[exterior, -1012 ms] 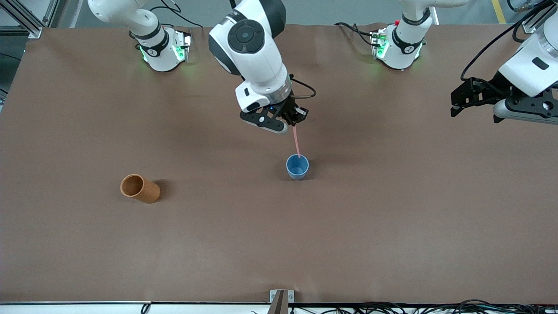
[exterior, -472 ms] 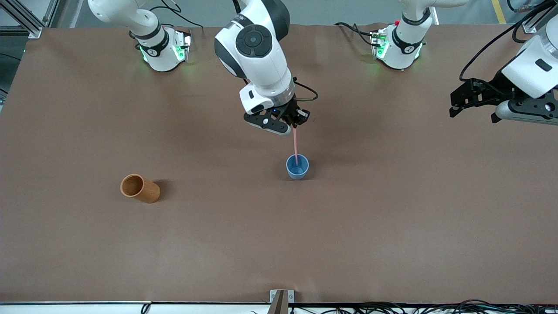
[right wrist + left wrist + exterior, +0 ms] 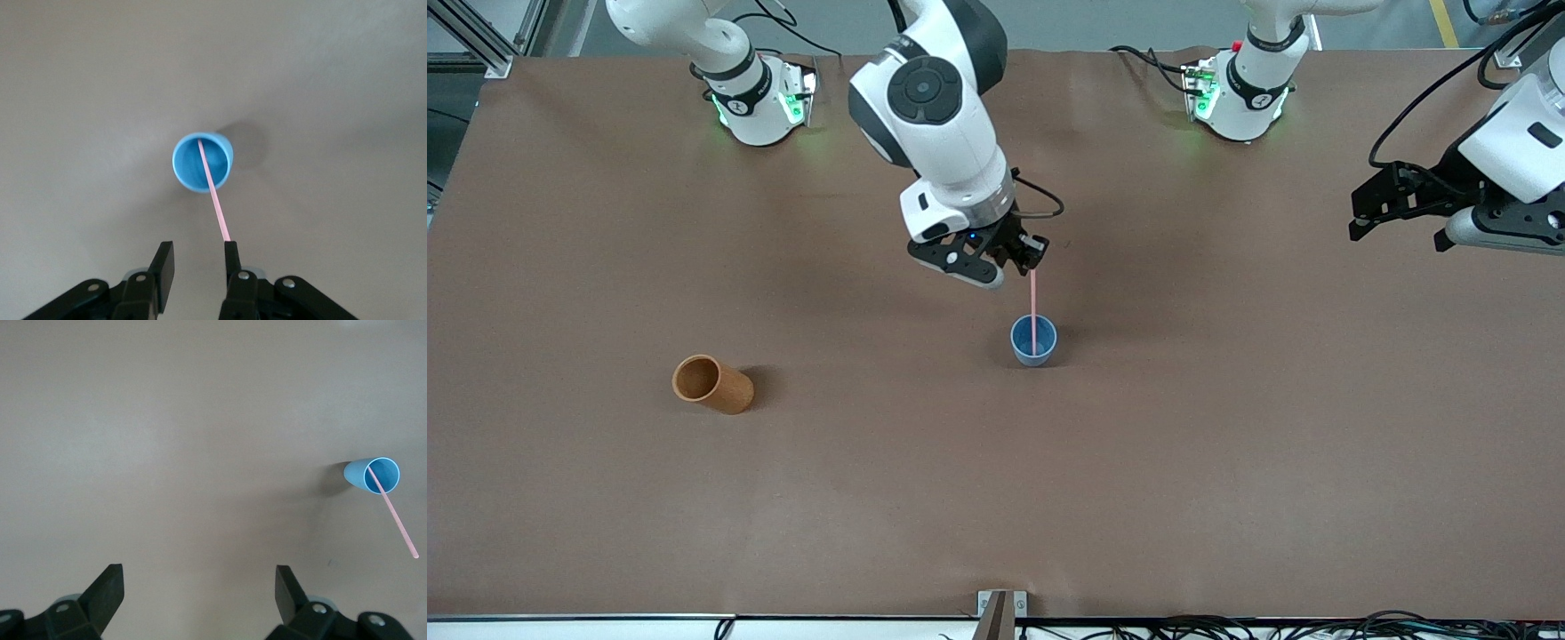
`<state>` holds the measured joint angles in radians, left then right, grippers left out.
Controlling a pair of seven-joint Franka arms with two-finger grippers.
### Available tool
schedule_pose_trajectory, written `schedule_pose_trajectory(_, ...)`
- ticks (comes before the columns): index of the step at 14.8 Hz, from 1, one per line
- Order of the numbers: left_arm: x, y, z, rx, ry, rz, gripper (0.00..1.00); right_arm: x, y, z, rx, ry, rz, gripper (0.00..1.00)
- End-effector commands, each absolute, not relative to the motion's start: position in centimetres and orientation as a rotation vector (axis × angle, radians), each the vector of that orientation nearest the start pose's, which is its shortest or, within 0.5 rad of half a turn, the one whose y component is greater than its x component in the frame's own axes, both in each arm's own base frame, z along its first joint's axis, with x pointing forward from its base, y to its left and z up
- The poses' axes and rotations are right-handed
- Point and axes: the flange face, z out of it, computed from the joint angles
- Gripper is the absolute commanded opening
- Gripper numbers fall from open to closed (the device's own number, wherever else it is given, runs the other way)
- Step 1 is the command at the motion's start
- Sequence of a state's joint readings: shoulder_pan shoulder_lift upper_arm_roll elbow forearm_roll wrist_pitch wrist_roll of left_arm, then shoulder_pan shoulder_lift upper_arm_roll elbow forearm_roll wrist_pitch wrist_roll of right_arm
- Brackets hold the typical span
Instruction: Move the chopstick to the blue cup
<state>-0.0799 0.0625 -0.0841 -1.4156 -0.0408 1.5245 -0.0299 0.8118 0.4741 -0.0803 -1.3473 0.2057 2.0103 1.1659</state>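
Observation:
The light-blue cup (image 3: 1033, 347) stands upright near the table's middle. The thin pink chopstick (image 3: 1033, 307) stands in it, lower end inside and upper end leaning out over the rim toward the robots' bases. My right gripper (image 3: 1021, 256) hovers just above that upper end, open. In the right wrist view the blue cup (image 3: 202, 162) lies straight below, and the chopstick (image 3: 213, 190) rises to the tip of one finger while the right gripper (image 3: 198, 257) shows a clear gap. My left gripper (image 3: 1356, 216) waits open above the left arm's end of the table. Its wrist view shows the left gripper (image 3: 200, 580), the cup (image 3: 363, 473) and the stick (image 3: 397, 517).
An orange-brown cylindrical cup (image 3: 711, 384) sits toward the right arm's end of the table, a little nearer to the front camera than the blue cup. The brown table cover (image 3: 1227, 462) is bare around both cups.
The right gripper's fingers have parted and let go of the chopstick, which has dropped deeper into the blue cup. The right hand shifted slightly; the left arm stayed almost still.

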Motion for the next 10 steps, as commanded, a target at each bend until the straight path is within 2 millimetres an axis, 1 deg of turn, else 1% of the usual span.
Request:
schedule_pose_trajectory(1, 56.4, -9.4, 65.6, -3.203, 0.216, -0.042, 1.0, 53.8, 44.8, 51.8, -2.791, 0.679, -0.018, 0.6)
schedule_pose_trajectory(2, 56.4, -9.4, 65.6, -3.203, 0.214, -0.042, 1.0, 54.3, 42.6, 52.6, -2.837, 0.624, 0.008, 0.7)
schedule_pose_trajectory(3, 56.4, -9.4, 65.6, -3.203, 0.216, -0.042, 1.0, 55.0, 40.0, 53.6, -2.873, 0.56, 0.028, 0.82)
schedule_pose_trajectory(4, 56.4, -9.4, 65.7, -3.203, 0.216, -0.045, 1.0, 55.9, 37.0, 54.9, -2.899, 0.471, 0.03, 0.89)
schedule_pose_trajectory(5, 56.4, -9.4, 65.7, -3.203, 0.216, -0.045, 1.0, 56.6, 34.3, 55.7, -2.918, 0.421, 0.042, 0.89)
schedule_pose_trajectory(7, 56.4, -9.4, 65.7, -3.203, 0.216, -0.045, 1.0, 58.0, 28.7, 57.0, -2.941, 0.38, 0.058, 0.89)
schedule_pose_trajectory(8, 56.4, -9.4, 65.7, -3.201, 0.216, -0.042, 1.0, 58.5, 25.7, 57.1, -2.961, 0.357, 0.053, 0.89)
schedule_pose_trajectory(9, 56.3, -9.4, 65.8, -3.2, 0.216, -0.045, 1.0, 58.8, 22.5, 56.7, -2.993, 0.312, 0.042, 0.89)
schedule_pose_trajectory(10, 56.4, -9.4, 65.8, -3.197, 0.215, -0.045, 1.0, 58.8, 20.0, 56.2, -3.03, 0.255, 0.03, 0.89)
